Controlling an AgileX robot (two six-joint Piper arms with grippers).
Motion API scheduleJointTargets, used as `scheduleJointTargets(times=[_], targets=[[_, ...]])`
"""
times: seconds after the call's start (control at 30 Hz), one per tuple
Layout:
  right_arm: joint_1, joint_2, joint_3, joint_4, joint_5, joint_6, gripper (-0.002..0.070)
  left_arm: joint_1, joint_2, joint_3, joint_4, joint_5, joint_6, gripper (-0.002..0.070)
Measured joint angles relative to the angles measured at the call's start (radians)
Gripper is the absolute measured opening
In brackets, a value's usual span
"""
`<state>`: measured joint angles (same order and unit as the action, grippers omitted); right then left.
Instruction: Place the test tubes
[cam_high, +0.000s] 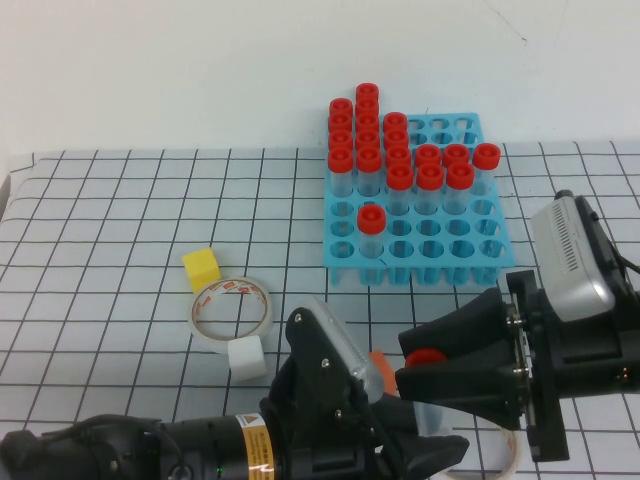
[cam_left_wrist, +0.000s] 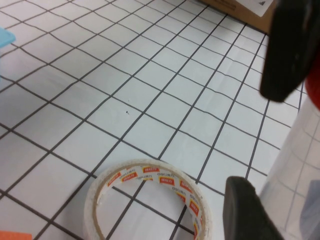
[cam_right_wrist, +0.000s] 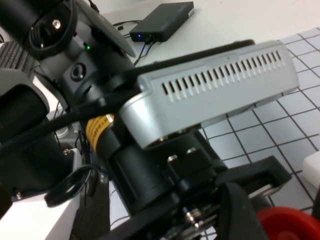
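**Red-capped tube at the hand-over point, not yet racked**

Step in hand: this appears to be a transfer between arms. One test tube (cam_high: 432, 412) hangs above the near edge of the bench (cam_high: 120, 220), well apart from the blue rack (cam_high: 420, 272). Its red cap (cam_high: 428, 357) points upward.

Left tool (cam_high: 425, 425): narrow, clamped on the clear body of the tube. In the left wrist view the tube lies between its two black fingers (cam_left_wrist: 250, 210).

Right tool (cam_high: 415, 362): set about the red cap. Whether it has taken hold cannot be told.

Pose: the left arm lies low along the near side of the bench and reaches toward the robot's right. The right arm comes in from the right with its tool about level and pointing to the robot's left, and its grey wrist camera rides on top. The two tools meet at the tube.

Rack: the back rows are largely filled with capped tubes. The front rows are mostly open holes, with one tube standing alone among them.

Next move, as judged: a firm hold on the cap end by the right tool, then release by the left. The tube must then be carried upright to an open front hole. A release made too soon risks a dropped tube.

Also on the bench: a tape roll (cam_high: 232, 310), a yellow block (cam_high: 200, 267) and a white block (cam_high: 246, 358), all clear of the likely path to the rack.
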<state>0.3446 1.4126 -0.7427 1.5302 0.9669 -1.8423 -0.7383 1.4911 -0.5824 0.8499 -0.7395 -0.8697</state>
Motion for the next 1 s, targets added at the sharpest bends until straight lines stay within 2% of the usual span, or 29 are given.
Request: scheduleJointTargets(times=[0.33, 0.57, 0.77, 0.83, 0.9, 0.93, 1.0], targets=[[0.000, 0.000, 0.000, -0.011, -0.006, 0.001, 0.0284, -0.002, -0.014, 0.000, 0.036, 0.036, -0.036, 0.0218], [0.000, 0.000, 0.000, -0.003, -0.062, 0.001, 0.0284, -0.002, -0.144, 0.000, 0.080, 0.198, -0.050, 0.0403], [0.000, -0.061, 0.000, 0.012, -0.197, 0.001, 0.0284, -0.002, -0.314, 0.000, 0.214, 0.405, -0.106, 0.0427], [0.000, -0.100, 0.000, 0.014, -0.251, 0.001, 0.0284, -0.002, -0.381, 0.000, 0.249, 0.477, -0.175, 0.0393], [0.000, -0.135, 0.000, 0.019, -0.302, 0.001, 0.0284, -0.002, -0.462, 0.004, 0.299, 0.579, -0.269, 0.0312], [0.000, -0.179, 0.000, 0.020, -0.347, 0.005, 0.0284, -0.002, -0.548, 0.022, 0.355, 0.653, -0.324, 0.0206], [0.000, -0.221, 0.000, 0.021, -0.380, 0.022, 0.0284, -0.002, -0.635, 0.056, 0.391, 0.712, -0.347, 0.0101]])
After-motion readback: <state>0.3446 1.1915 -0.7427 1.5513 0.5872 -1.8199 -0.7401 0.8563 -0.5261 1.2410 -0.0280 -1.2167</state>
